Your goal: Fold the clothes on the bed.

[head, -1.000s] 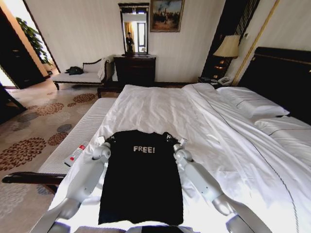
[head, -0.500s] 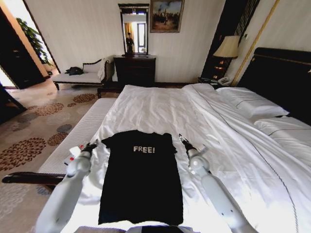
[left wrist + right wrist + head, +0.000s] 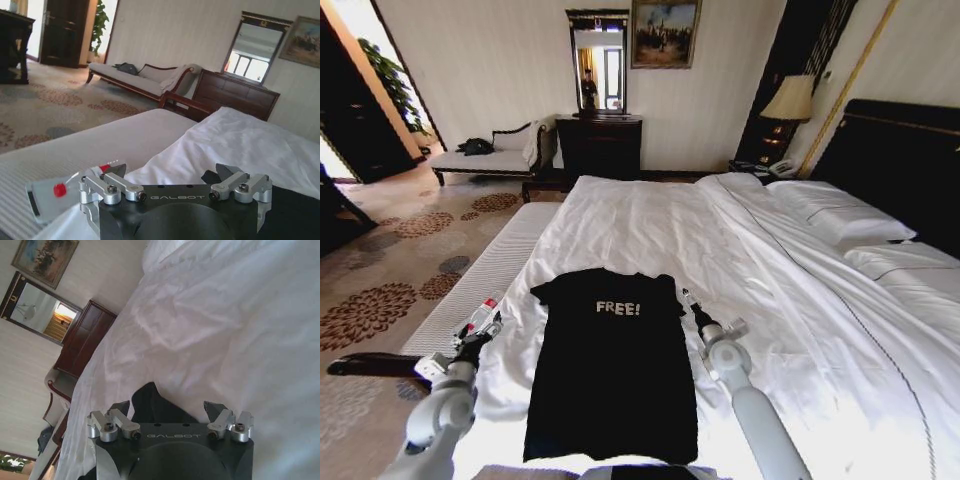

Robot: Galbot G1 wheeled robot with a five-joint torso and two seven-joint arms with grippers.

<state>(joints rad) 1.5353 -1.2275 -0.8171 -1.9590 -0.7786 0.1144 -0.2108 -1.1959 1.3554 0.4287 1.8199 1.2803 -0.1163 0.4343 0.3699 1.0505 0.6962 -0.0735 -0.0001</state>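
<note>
— Claws first: where are they, taking the black short-sleeved T-shirt [image 3: 611,370] with its white "FREE!" print as the mark?

— Left claw [image 3: 480,331] hangs off the shirt's left side, fingers apart, empty. Right claw [image 3: 689,303] sits just beside its right sleeve, fingers apart too.

— And the shirt?

— Flat on the large white-sheeted bed [image 3: 650,225], print up.

Bed [image 3: 650,215] with white sheets, a dark headboard along its right edge and two white pillows [image 3: 840,215] lying beside the headboard. A black T-shirt [image 3: 610,375] printed "FREE!" lies flat near the bed's near edge, collar toward the far edge. A small white-and-red device [image 3: 480,318] rests at the bed's left edge.
</note>
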